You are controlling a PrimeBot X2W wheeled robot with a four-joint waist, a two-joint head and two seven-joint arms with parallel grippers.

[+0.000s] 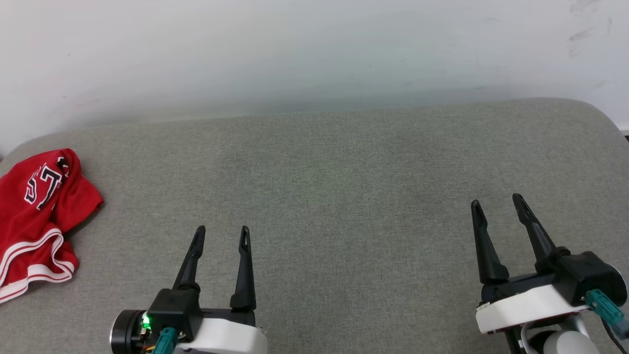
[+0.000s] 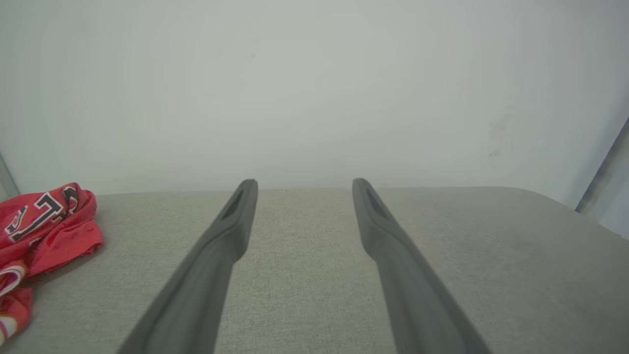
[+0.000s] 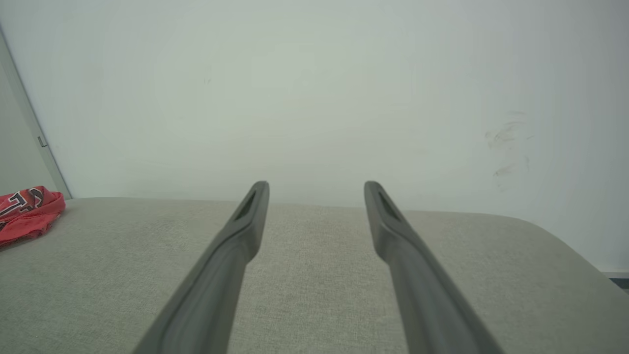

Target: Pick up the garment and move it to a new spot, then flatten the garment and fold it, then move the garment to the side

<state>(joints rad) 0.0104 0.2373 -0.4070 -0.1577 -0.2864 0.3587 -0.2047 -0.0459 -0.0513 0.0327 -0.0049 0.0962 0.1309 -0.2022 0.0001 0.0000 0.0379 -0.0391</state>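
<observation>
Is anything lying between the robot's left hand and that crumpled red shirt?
No. In the head view, the grey cushion between the left hand and the red jersey is bare.

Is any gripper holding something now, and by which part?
Nothing is held. The left gripper and the right gripper are both open and empty; the garment lies crumpled, apart from them.

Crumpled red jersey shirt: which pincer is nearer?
Left. The left pincer is to the right of the crumpled red jersey shirt, not touching; the right pincer is farther right.
</observation>
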